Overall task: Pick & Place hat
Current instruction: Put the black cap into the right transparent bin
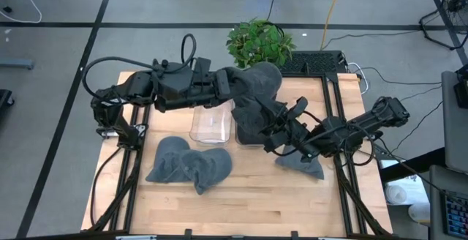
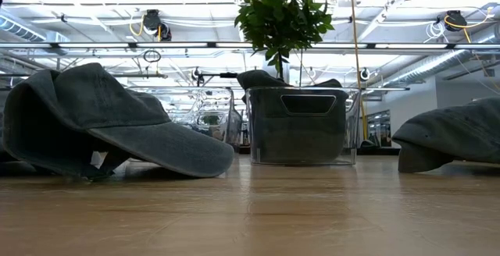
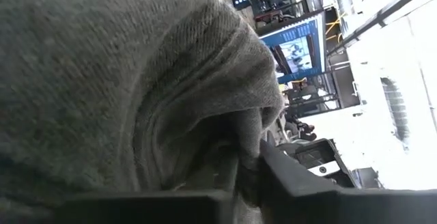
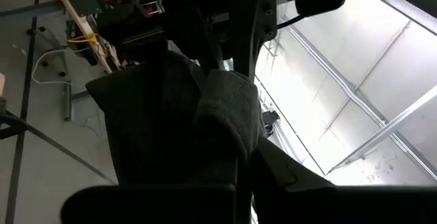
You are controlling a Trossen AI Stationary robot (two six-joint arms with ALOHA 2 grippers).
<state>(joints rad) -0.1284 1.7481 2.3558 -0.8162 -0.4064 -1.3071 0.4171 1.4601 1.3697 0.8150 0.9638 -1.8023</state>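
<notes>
A grey hat hangs in the air above a clear bin near the table's far edge, and dark hats lie inside that bin. My left gripper reaches in from the table's left and is shut on the hat's upper part. My right gripper comes from the right and is shut on its lower part. In the left wrist view the hat fills most of the picture's left side. Two more grey hats lie in a heap on the table's near left. Another lies on the right. My left gripper pinches a bunched fold of the hat's cloth between its two fingers, coming level from the table's left. The hat is lifted clear of the table. My right gripper pinches a folded edge of the hat between its fingers, slanting in from the table's right. The cloth runs from there toward the left gripper.
An empty clear bin stands just left of the filled one. A potted plant stands at the table's far edge behind the bins. Bare wood lies along the near edge. In the low view a hat lies left and another right.
</notes>
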